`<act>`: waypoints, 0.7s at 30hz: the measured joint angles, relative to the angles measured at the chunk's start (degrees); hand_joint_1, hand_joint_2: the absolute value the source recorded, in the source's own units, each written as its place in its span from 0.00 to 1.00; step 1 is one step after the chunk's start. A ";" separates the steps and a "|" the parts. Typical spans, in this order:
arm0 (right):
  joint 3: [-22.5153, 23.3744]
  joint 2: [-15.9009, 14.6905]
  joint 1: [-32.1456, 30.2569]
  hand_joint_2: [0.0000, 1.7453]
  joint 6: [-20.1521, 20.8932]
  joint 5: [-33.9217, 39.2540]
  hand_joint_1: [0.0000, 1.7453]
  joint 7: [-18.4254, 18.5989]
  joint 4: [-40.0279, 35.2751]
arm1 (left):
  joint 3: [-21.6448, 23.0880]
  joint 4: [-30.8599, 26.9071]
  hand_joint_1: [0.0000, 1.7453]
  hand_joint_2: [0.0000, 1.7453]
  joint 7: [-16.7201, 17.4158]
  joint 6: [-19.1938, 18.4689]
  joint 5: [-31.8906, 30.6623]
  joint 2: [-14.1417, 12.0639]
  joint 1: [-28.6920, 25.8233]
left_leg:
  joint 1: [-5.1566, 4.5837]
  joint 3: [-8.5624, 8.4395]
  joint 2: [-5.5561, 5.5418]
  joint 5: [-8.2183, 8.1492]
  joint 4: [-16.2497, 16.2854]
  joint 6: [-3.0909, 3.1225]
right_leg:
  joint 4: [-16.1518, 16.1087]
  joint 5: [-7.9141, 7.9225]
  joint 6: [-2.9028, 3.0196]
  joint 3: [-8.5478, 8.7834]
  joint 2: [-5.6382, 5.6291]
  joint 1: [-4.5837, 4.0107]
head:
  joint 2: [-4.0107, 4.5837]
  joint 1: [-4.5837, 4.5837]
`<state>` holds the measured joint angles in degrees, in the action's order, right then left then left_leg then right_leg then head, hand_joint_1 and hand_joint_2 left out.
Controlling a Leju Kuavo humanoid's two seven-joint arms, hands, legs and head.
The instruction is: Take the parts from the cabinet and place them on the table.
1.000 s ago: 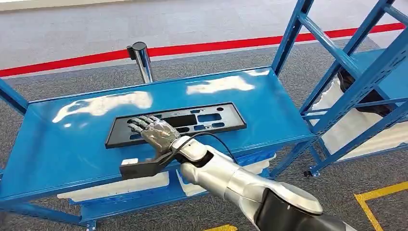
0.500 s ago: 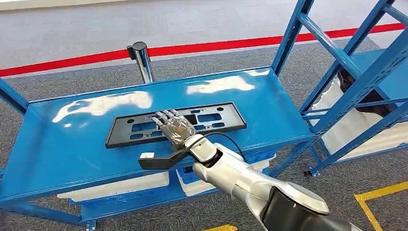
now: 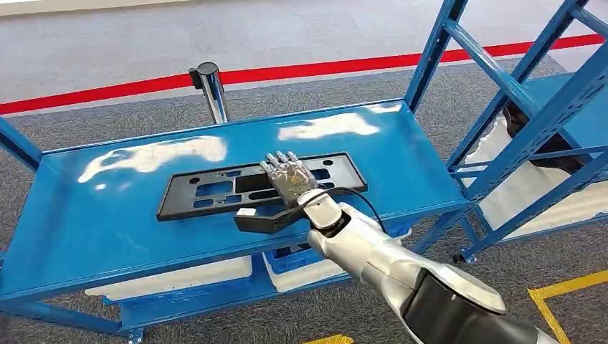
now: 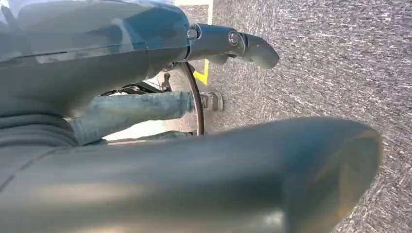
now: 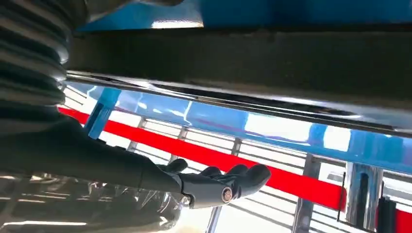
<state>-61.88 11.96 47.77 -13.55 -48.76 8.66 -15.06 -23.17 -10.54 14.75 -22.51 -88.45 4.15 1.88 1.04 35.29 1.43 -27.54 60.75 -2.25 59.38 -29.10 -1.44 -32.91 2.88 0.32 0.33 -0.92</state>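
Black plastic part (image 3: 236, 188): long flat panel with rectangular cut-outs, lying flat on the blue table (image 3: 107, 215) top shelf, about centre, long side running left-right. Right hand (image 3: 289, 177) is over the right half of the part, palm down, fingers spread and stretched forward, nothing gripped; cannot tell if it touches the part or hovers just above. In the right wrist view the right hand's dark fingers (image 5: 228, 182) are extended, apart, holding nothing. Black camera bracket (image 3: 262, 218) juts left from the wrist, over the part's near edge. Silver right arm (image 3: 380, 258) comes in from near right, black cable looped at the wrist.

Left hand (image 4: 228, 46) in the left wrist view: fingers partly curled, nothing seen in them; open or closed — cannot tell, blurred thumb blocks much of it. Grey carpet behind.

Containers: table's lower shelf holds white bins (image 3: 179, 276), partly hidden by the top shelf edge; contents cannot tell. Blue cabinet rack (image 3: 530, 93) at right, angled; on its shelf white sheet material (image 3: 523, 179) with a dark object (image 3: 545, 147) on it, struts cross in front.

Around: chrome post with black cap (image 3: 210, 89) behind the table's far edge, red line (image 3: 287, 72) on the floor beyond, yellow floor marking (image 3: 559, 294) near right.
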 joint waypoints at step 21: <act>2.34 2.91 -0.70 1.00 0.90 -4.18 1.00 -9.05 -0.13 | 0.77 0.00 0.00 0.00 -1.22 0.57 0.00 0.00 0.00 | 0.00 0.02 -0.01 0.00 0.00 0.00 | 0.01 -0.01 0.00 0.00 0.00 0.00 | -0.02 0.00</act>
<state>-59.54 14.86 47.07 -12.66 -52.94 -0.39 -15.19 -22.40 -10.54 13.53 -21.94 -88.45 4.15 1.88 1.05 35.31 1.42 -27.54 60.75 -2.25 59.38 -29.11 -1.44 -32.91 2.88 0.31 0.31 -0.92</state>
